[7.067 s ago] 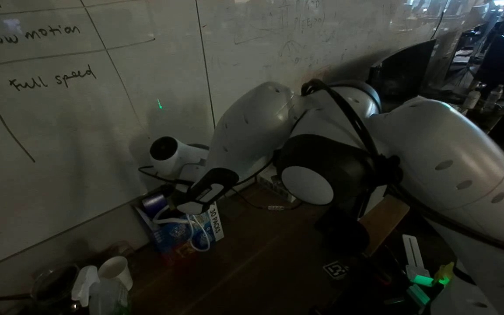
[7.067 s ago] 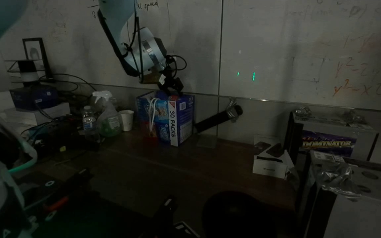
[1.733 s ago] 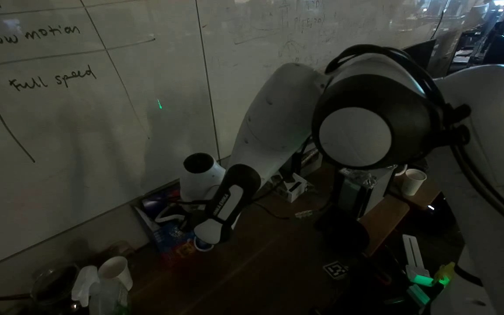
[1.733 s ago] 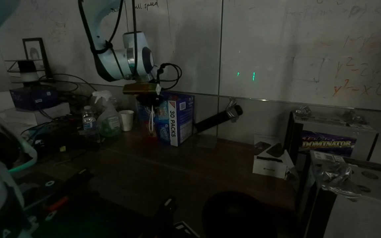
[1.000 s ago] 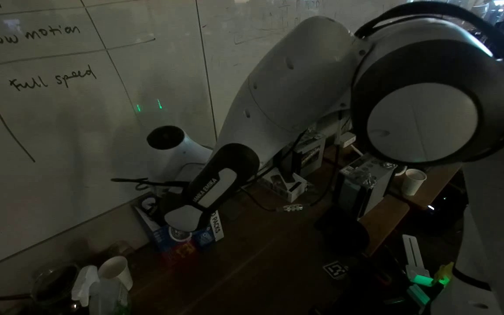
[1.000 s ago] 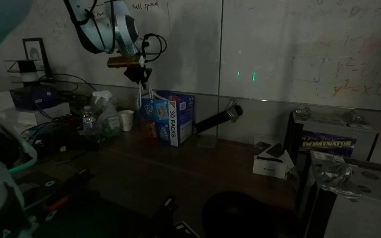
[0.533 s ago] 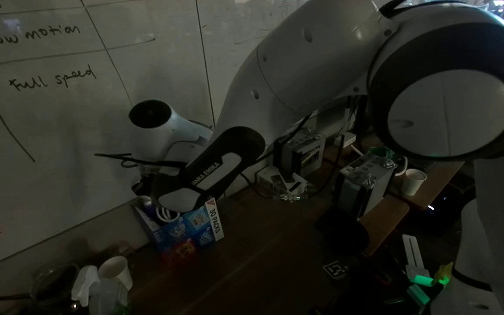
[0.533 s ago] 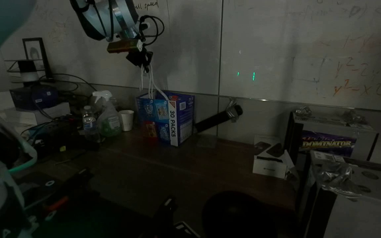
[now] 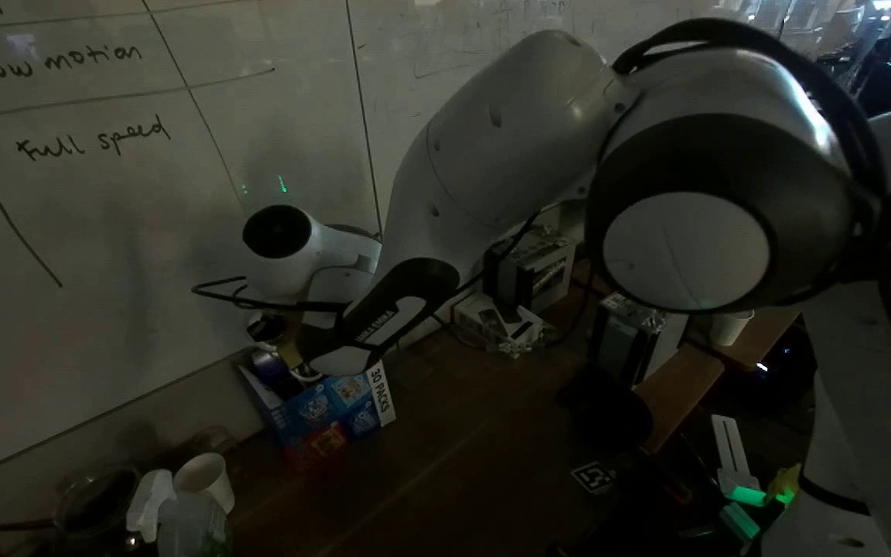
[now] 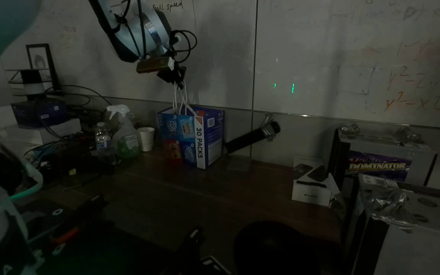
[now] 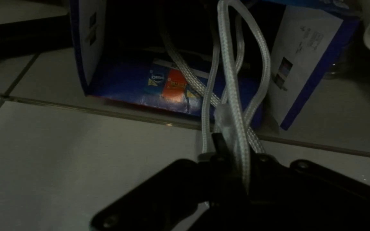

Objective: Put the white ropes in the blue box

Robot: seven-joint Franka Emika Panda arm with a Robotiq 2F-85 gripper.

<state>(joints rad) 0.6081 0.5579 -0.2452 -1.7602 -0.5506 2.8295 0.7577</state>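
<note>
Fingers (image 11: 220, 148) clamp the white ropes (image 11: 230, 75) — closed on the bunch. Whiteboard (image 10: 319, 57) spans the back, dark table (image 10: 220, 194) in front of it. Robot arm (image 9: 492, 139) reaches out over the table. Blue box (image 10: 189, 137) stands upright on the table, top open, "30 PACKS" printed along an edge; gripper (image 10: 179, 84) hangs above, apart from it. Spray bottle (image 10: 125, 135) near, white cup (image 10: 146, 139) between bottle and box. Ropes dangle from the grip, lower strands at the box's open mouth — depth inside too dark to tell.
</note>
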